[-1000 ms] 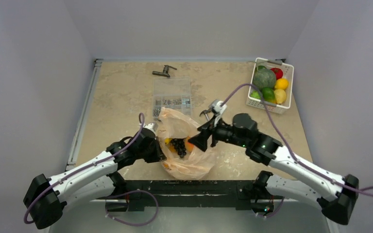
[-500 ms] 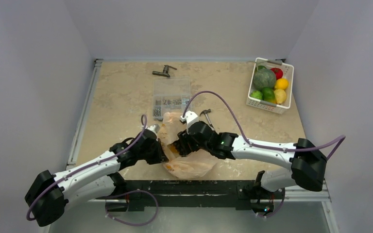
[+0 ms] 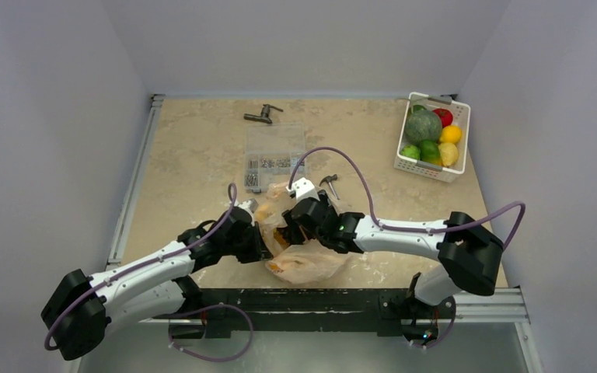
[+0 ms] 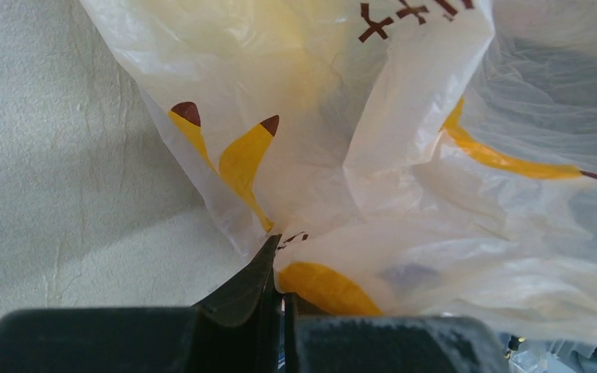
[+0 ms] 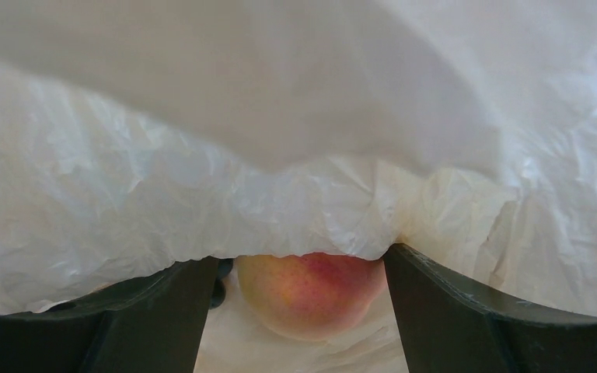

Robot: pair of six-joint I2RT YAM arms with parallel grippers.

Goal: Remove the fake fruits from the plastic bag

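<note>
Mottled beige table (image 3: 194, 155) between plain grey walls (image 3: 47, 116). Stretches in low from the near edge with the left arm, elbow bent, and pinches a fold of the plastic bag (image 4: 404, 155) in the left gripper (image 4: 278, 260), fingers pressed tight together on the film. Reaches across from the opposite side with the right arm, forearm almost level, wrist dipped into the bag's mouth just beside the left gripper. Holds the right gripper (image 5: 299, 260) wide, one finger on either side of a peach (image 5: 311, 295) down inside the bag; cannot tell whether either pad touches it. Crinkled film draped over both of those fingers, something small and dark tucked against the peach beside one of them. Bulk of the bag slumped on the table below and nearward of both grippers. Just beyond the right wrist, a hammer (image 3: 329, 183); farther out, a clear parts box (image 3: 274, 155). Well off past the right elbow, at the far corner, a white basket (image 3: 421, 169) holding a bumpy dark green vegetable (image 3: 422, 124) plus red, yellow and green pieces.
</note>
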